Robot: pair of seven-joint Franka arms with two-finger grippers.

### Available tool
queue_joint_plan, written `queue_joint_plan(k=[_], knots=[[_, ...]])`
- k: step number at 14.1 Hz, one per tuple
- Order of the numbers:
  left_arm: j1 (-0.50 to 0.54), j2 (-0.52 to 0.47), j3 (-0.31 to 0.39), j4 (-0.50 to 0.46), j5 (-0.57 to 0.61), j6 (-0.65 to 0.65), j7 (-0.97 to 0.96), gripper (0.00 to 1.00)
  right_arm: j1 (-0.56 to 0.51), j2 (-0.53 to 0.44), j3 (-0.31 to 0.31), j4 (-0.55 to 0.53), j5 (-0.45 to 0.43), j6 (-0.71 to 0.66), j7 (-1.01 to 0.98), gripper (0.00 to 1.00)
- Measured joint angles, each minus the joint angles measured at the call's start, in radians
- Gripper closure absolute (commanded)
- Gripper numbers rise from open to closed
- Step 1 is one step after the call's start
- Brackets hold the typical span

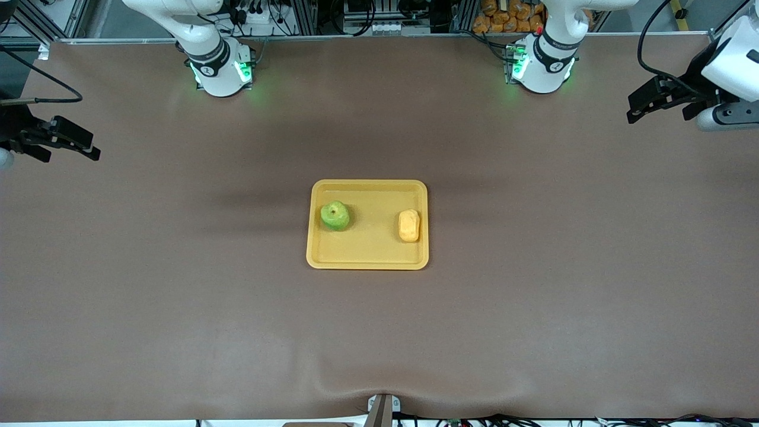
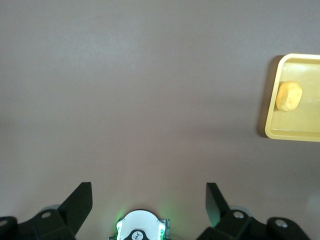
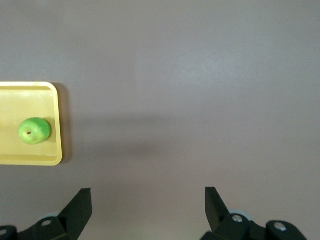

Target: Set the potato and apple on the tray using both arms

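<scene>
The yellow-orange tray (image 1: 371, 254) lies at the table's middle. The green apple (image 1: 335, 216) sits on it toward the right arm's end. The oblong potato (image 1: 409, 226) sits on it toward the left arm's end. My left gripper (image 1: 643, 108) is open and empty, over bare table at the left arm's end. My right gripper (image 1: 88, 148) is open and empty, over bare table at the right arm's end. The left wrist view shows its open gripper (image 2: 149, 192), the potato (image 2: 289, 96) and the tray's rim (image 2: 295, 134). The right wrist view shows its open gripper (image 3: 148, 196), the apple (image 3: 34, 130) and the tray (image 3: 30, 156).
The brown mat (image 1: 379, 332) covers the whole table. The two arm bases (image 1: 222, 71) (image 1: 542, 68) glow green along the edge farthest from the front camera. A small mount (image 1: 382, 409) sits at the nearest edge.
</scene>
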Motion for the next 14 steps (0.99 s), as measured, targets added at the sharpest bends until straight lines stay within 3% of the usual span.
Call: queue_joint_plan(k=[14], knots=[[0.011,-0.001,0.006,0.011,0.000,-0.038,0.010,0.00,0.019,-0.017,-0.088,0.010,-0.007,-0.087,0.059,0.00]])
